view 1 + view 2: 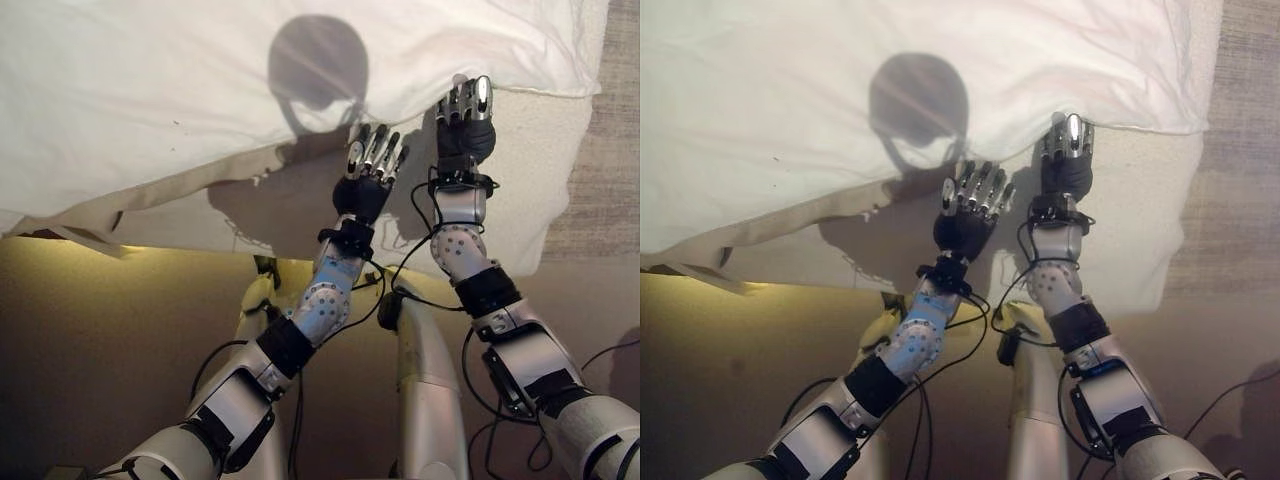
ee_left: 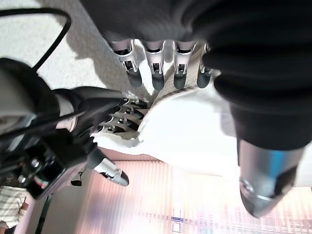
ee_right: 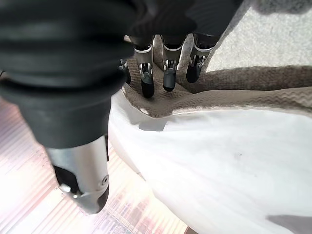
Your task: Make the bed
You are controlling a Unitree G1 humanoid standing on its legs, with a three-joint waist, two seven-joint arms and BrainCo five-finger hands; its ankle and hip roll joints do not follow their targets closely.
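Duvet (image 1: pixel 200 90) lay white over the bed (image 1: pixel 520 170), beige underside showing. Right hand (image 1: pixel 466 125) at its edge, fingers straight; left hand (image 1: pixel 368 175) just below the edge, fingers spread.

A bed (image 1: pixel 520 180) with a pale textured cover stood on a brown floor (image 1: pixel 90 350); a white duvet (image 1: pixel 150 100) lay across most of it, its beige underside folded out along the near edge.
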